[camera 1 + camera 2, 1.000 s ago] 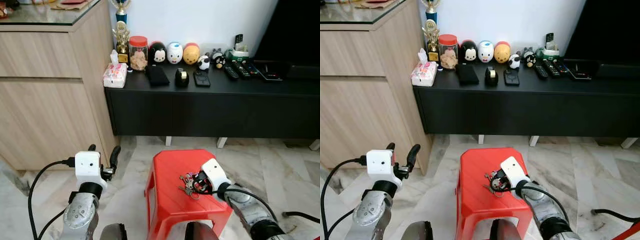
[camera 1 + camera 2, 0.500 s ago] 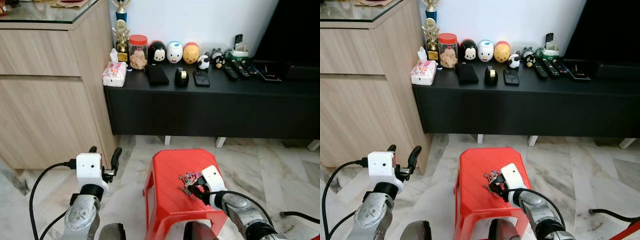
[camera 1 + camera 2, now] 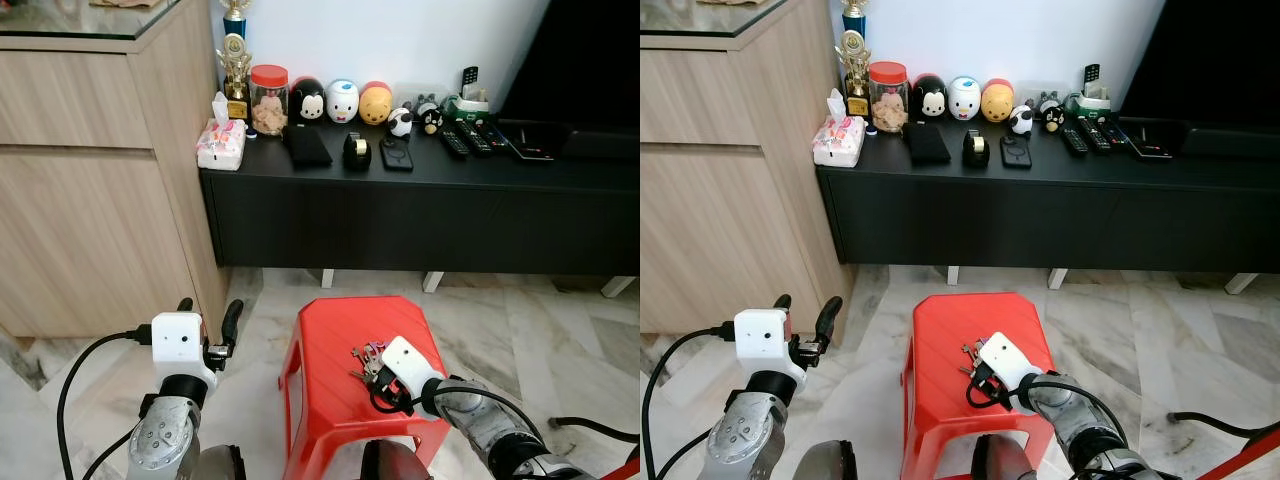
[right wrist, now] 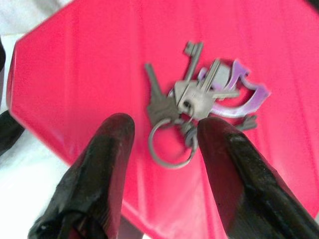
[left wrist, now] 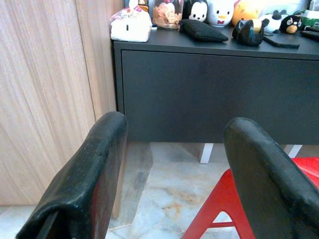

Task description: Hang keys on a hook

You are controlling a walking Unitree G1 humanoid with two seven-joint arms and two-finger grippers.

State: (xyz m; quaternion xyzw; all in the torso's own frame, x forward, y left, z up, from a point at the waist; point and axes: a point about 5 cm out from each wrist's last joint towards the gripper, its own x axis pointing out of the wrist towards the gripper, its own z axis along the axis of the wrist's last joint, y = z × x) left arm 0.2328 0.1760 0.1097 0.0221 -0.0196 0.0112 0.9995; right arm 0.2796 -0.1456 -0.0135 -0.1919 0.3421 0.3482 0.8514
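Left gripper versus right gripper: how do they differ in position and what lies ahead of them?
The right gripper is low over the red stool, fingers either side of the keys; the left gripper is held beside the stool over the floor, nothing between its fingers. Both are open.

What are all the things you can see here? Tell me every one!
keys: one bunch, silver with a purple clip, lying on the stool
stool: one, red, on the marble floor
TV console: one, black, against the wall
wooden cabinet: one, light brown, left of the console
trophy: one, gold, on the console's left end
jar: one, clear with a red lid, beside the trophy
tissue pack: one, white and pink, console's left edge
round cartoon toys: three, black, white and yellow, in a row by the wall
remotes: several, black, console's right part
left gripper: open, beside the stool
right gripper: open, over the keys
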